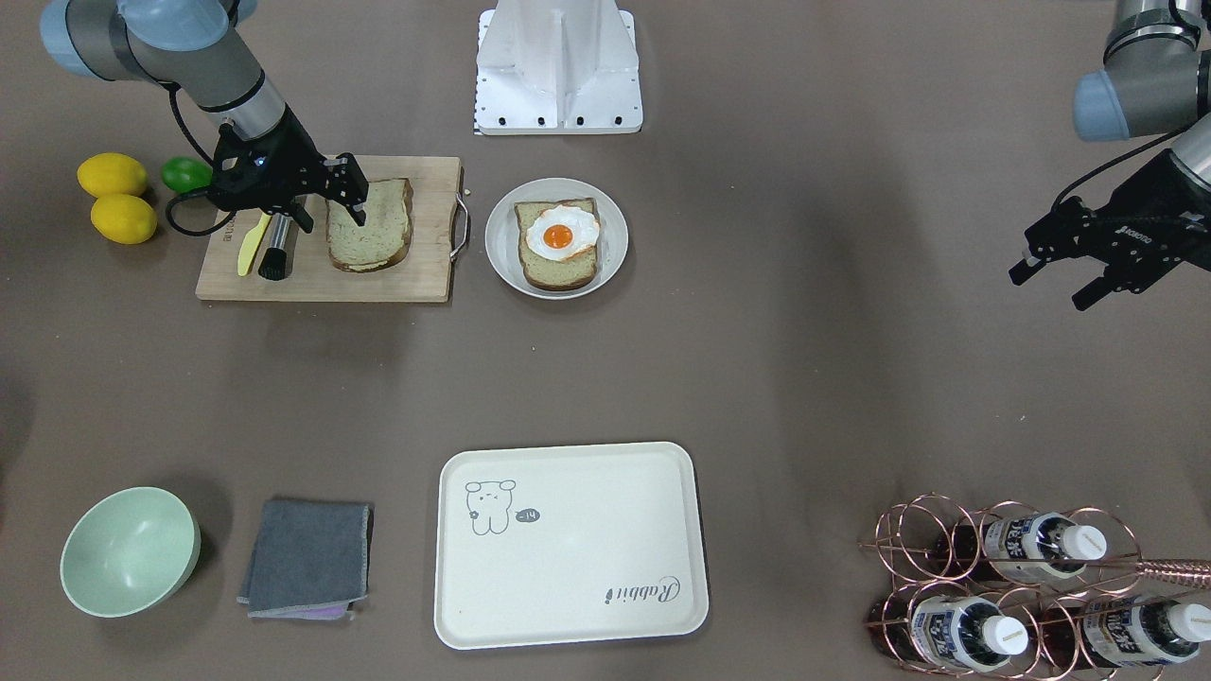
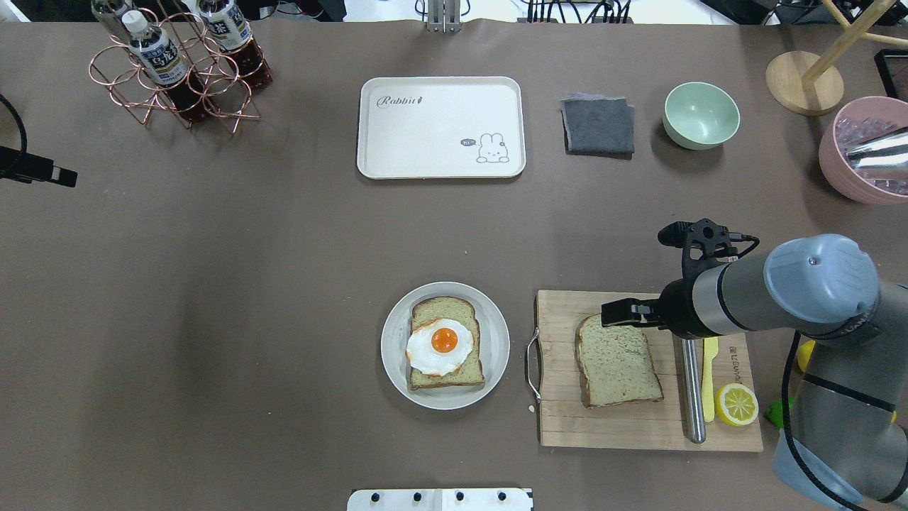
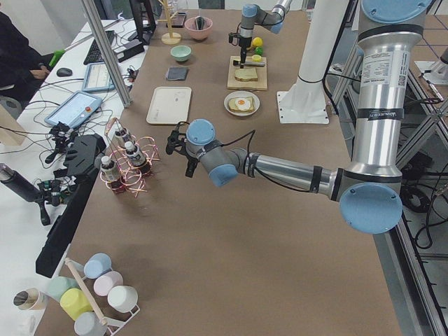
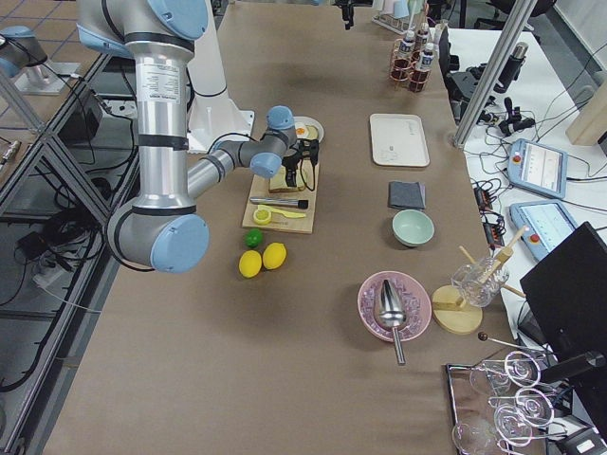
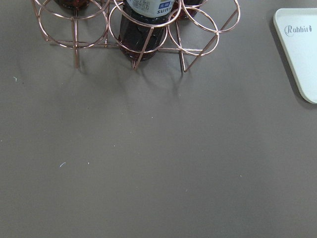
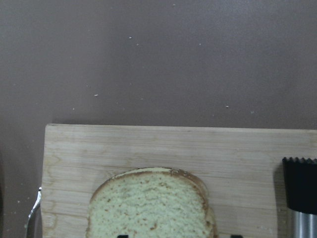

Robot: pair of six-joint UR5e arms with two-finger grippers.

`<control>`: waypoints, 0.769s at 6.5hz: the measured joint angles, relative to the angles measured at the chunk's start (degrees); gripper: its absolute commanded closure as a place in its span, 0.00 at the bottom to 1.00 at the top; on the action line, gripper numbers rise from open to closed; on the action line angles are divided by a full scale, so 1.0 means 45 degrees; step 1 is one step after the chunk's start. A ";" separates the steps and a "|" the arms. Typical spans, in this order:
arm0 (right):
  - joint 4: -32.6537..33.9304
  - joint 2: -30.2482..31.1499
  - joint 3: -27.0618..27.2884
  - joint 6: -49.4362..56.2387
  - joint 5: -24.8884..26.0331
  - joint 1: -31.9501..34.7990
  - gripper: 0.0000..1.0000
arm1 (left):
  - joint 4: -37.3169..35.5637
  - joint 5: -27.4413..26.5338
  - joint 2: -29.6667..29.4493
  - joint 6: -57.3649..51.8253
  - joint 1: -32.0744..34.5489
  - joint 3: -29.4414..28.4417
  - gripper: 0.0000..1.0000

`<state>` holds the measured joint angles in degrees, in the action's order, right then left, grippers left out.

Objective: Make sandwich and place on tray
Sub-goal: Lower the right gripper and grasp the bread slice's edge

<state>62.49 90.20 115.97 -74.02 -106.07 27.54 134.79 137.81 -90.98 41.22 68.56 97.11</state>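
Observation:
A round pale-grey plate (image 1: 501,236) holds one bread slice (image 1: 558,272) with a fried egg (image 1: 562,234) on top. A second bread slice (image 1: 374,236) lies on the wooden cutting board (image 1: 378,284). My right gripper (image 1: 331,218) is open just above this slice at its far edge, and its fingertips show at the bottom of the right wrist view around the bread (image 6: 148,208). The cream tray (image 1: 568,567) sits empty on the far side of the table. My left gripper (image 1: 1050,284) is open and empty, well away from the food, near the bottle rack.
On the board lie a yellow knife (image 2: 709,369), a metal-handled tool (image 2: 691,390) and a half lemon (image 2: 736,404). Lemons (image 1: 114,175) and a lime (image 1: 184,173) lie beside it. A green bowl (image 1: 128,549), a grey cloth (image 1: 307,558) and a copper bottle rack (image 1: 1022,586) stand near the tray.

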 measured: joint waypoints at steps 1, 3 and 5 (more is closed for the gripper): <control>-0.0001 0.0056 -0.0016 -0.0070 0.0260 -0.0221 0.28 | 0.0079 0.0000 0.0041 0.0000 0.0000 -0.0010 0.02; -0.0001 0.0176 -0.0043 -0.0245 0.0734 -0.0676 0.28 | 0.0120 -0.0014 0.0060 0.0000 -0.0001 -0.0017 0.02; 0.0004 0.0198 -0.0070 -0.0377 0.0865 -0.0889 0.31 | 0.0123 -0.0019 0.0076 0.0000 -0.0001 -0.0011 0.02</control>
<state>62.51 91.09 115.65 -75.71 -102.18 23.54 135.35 137.73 -90.64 41.22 68.56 97.06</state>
